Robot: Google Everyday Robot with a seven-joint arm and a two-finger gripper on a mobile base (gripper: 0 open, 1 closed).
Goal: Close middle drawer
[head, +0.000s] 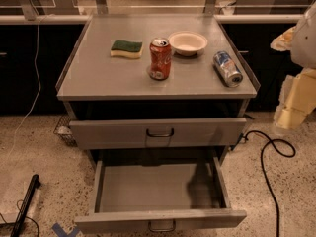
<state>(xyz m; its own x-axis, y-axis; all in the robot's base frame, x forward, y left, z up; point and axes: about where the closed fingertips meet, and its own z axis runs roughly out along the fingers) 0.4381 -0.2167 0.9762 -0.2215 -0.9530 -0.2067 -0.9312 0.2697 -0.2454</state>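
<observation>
Nearest me, a scrap of blue tape (64, 229) is stuck to the speckled floor by the cabinet's left corner, and a black rod (24, 206) lies on the floor further left. The middle drawer (113, 220) is pulled far out toward me, its flat grey front the closest part of the cabinet, with the small loop handle (162, 226) in the centre. Behind the front, the wide shallow tray lies open to view, its grey floor shadowed toward the right.

A black cable (269, 154) snakes over the floor on the right. Above and behind the tray, the top drawer (207, 131) stands out only a little from the frame. A wire basket (61, 127) sits on the floor just left of the cabinet.

The pincer (295, 100) hangs at the far right edge, beside the cabinet at about counter height and well apart from the middle drawer; it is spread wide.

On the counter (98, 78) an orange can (160, 58) stands upright near the middle, with a blue can (227, 68) lying on its side to the right. Further back, a green-topped sponge (127, 48) lies on the left and a white bowl (187, 42) sits just behind the orange can. A white cord (34, 73) hangs down at far left.
</observation>
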